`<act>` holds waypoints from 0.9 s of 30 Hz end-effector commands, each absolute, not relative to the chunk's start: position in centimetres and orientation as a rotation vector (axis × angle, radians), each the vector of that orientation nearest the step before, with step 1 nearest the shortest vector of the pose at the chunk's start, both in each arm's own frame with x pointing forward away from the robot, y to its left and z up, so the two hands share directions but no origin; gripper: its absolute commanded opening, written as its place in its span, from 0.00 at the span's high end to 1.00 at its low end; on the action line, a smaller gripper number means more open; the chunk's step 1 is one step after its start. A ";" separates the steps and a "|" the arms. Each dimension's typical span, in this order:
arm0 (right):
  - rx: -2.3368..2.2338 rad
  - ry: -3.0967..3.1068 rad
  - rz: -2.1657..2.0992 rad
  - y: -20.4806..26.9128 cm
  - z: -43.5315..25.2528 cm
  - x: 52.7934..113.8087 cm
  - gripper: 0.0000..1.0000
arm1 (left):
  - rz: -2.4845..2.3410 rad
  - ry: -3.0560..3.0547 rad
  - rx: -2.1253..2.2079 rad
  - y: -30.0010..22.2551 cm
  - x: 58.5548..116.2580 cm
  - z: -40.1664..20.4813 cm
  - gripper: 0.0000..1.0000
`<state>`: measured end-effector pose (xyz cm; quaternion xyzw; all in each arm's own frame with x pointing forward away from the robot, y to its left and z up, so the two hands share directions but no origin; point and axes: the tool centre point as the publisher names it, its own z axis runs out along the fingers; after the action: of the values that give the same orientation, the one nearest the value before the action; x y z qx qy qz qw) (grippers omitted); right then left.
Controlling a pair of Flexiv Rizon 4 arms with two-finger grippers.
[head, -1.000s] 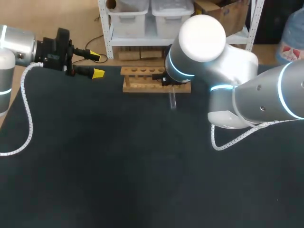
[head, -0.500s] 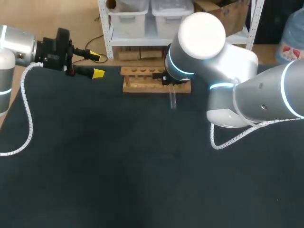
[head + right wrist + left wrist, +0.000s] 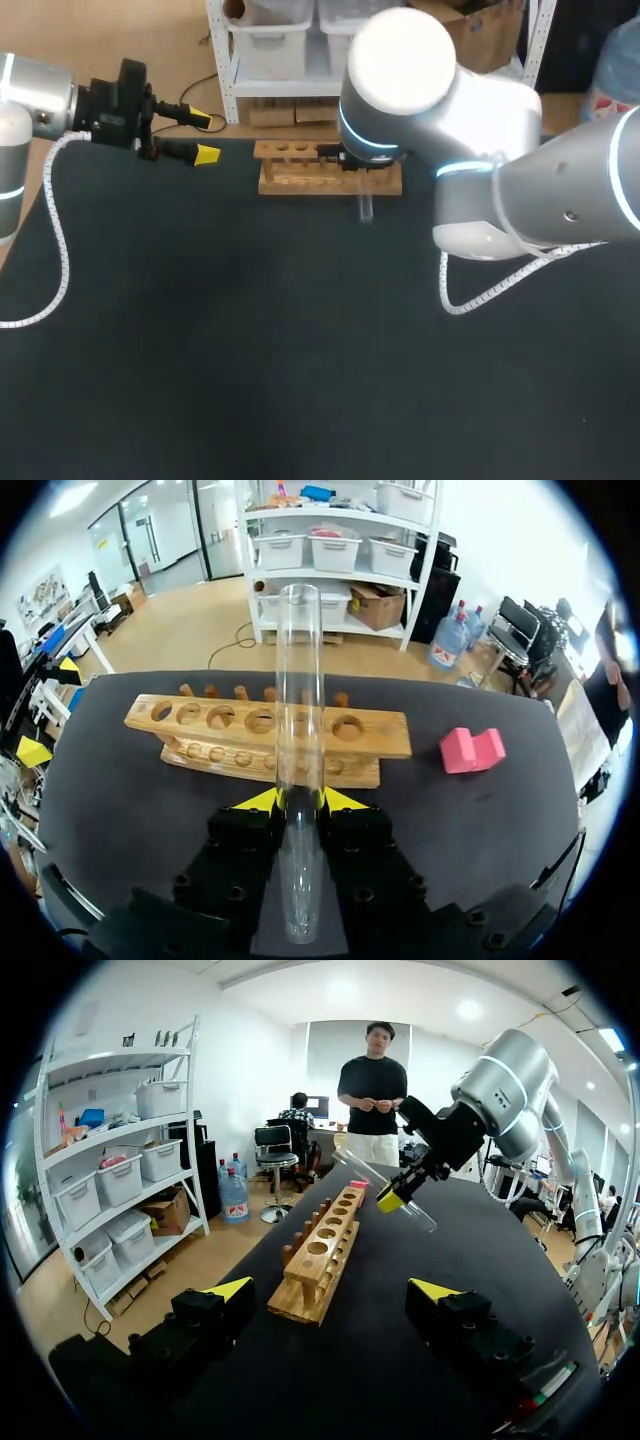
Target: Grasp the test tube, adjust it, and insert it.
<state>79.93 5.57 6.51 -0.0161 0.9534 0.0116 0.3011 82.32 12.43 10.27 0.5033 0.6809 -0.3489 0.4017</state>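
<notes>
the right pincer (image 3: 299, 800) grips the test tube (image 3: 299, 680) just beside the wooden rack (image 3: 230, 725), not in a hole. tipped wrong, it could bump the wood and slip or crack. the left pincer (image 3: 331, 1290) is open

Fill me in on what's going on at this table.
The right arm has a clear test tube clamped in its jaws and holds it tilted in the air beside the wooden rack at the far side of the table. The tube is not in any hole yet, and the rack's holes that show are empty. The left arm sits at the far left corner, with its jaws open and nothing in them. A pink block lies on the table near one end of the rack.
</notes>
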 end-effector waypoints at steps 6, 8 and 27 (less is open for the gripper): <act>-0.005 2.485 -0.012 4.4 9.7 76.9 1.00 | -0.881 1.718 1.271 12.5 82.2 10.2 0.00; -0.004 2.480 -0.019 4.4 10.3 76.6 1.00 | -0.881 1.718 1.271 12.5 82.2 10.2 0.00; 0.000 2.462 -0.012 4.6 12.3 75.7 1.00 | -0.881 1.718 1.271 12.5 82.2 10.2 0.00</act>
<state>75.93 5.05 12.38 0.0007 0.9440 -0.0083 0.3297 82.32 12.43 10.27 0.5033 0.6809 -0.3489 0.4017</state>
